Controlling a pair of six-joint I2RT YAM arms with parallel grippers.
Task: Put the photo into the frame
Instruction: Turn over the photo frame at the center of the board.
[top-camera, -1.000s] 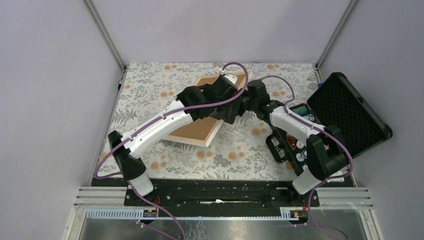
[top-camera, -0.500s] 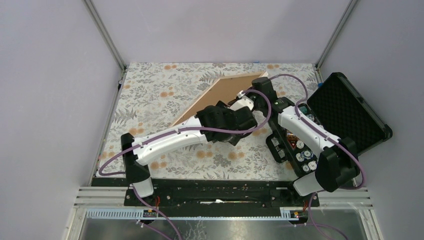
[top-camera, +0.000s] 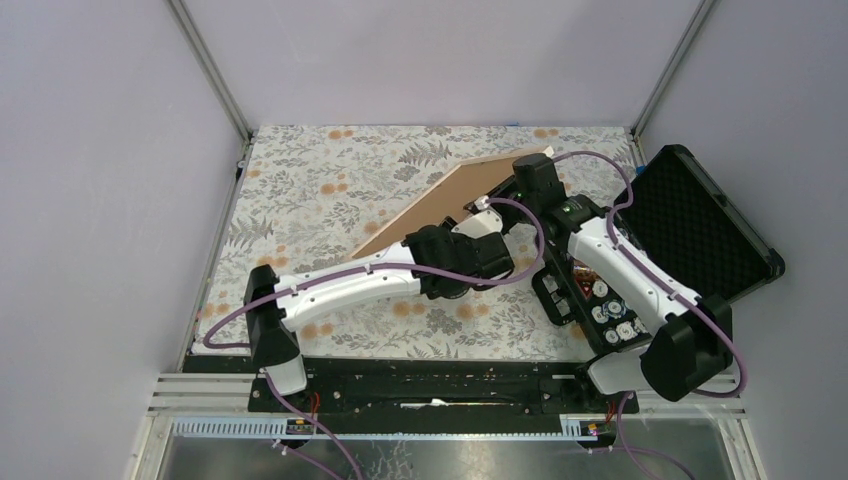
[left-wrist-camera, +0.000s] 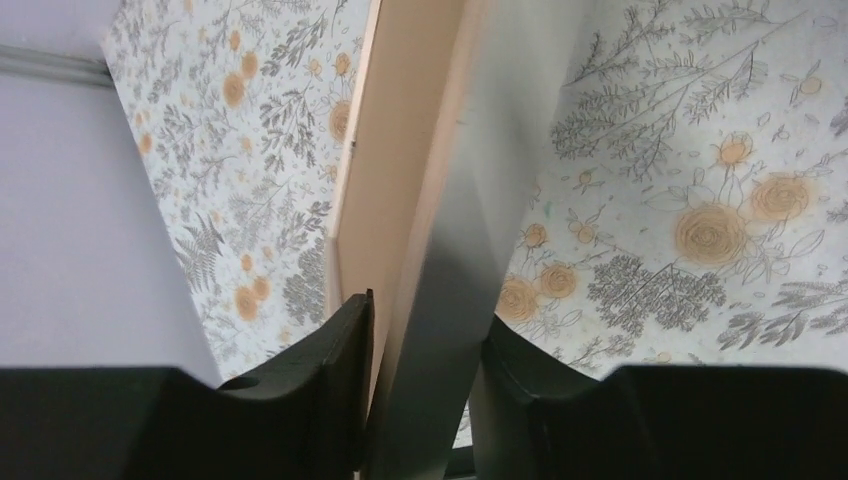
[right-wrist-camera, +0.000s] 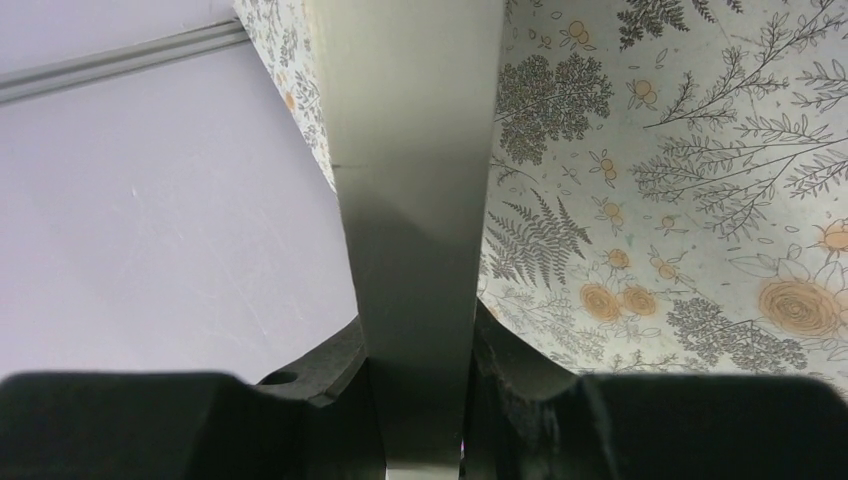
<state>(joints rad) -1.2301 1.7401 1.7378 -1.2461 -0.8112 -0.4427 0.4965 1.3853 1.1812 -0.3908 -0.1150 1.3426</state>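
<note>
Clamping the rail of the tilted frame (right-wrist-camera: 418, 200) with left gripper (left-wrist-camera: 425, 345) and right gripper (right-wrist-camera: 420, 355) both closed on it, risking twisting or dropping it through uneven pulling.

Two dark fingers (left-wrist-camera: 325, 385) at the bottom of the view press on either side of the frame (left-wrist-camera: 400, 170). Its light wood rail runs upward at a tilt, its paler side in shadow. Behind it lies the flowered worktop (left-wrist-camera: 700, 150), and a lilac wall (left-wrist-camera: 70, 220) stands on the left.
</note>
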